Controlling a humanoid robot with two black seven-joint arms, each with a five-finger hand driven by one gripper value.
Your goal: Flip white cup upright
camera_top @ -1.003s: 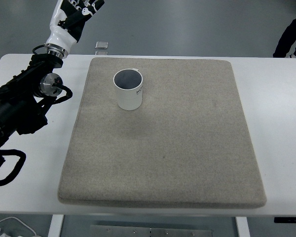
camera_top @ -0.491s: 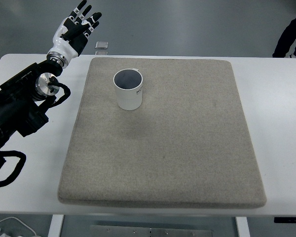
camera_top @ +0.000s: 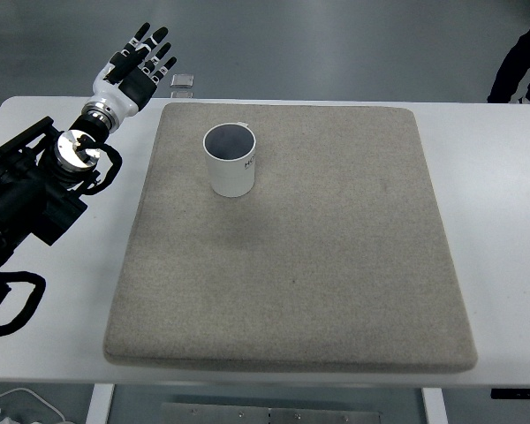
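A white cup (camera_top: 230, 160) stands upright on the grey felt mat (camera_top: 300, 265), in the mat's far left part, its dark opening facing up. My left hand (camera_top: 134, 66) hovers over the table's far left corner, well to the left of the cup and apart from it. Its fingers (camera_top: 149, 46) are spread and hold nothing. The black left arm (camera_top: 35, 190) comes in from the left edge. No right arm shows.
The mat lies on a white table (camera_top: 495, 194). A small grey box (camera_top: 183, 82) sits just beyond the table's far edge near the hand. A person's dark leg (camera_top: 523, 62) shows at the top right corner. Cables (camera_top: 9, 305) loop at the lower left.
My left hand has come down and toward me from the picture's top edge, and its fingers have spread into full view. The cup has not moved.
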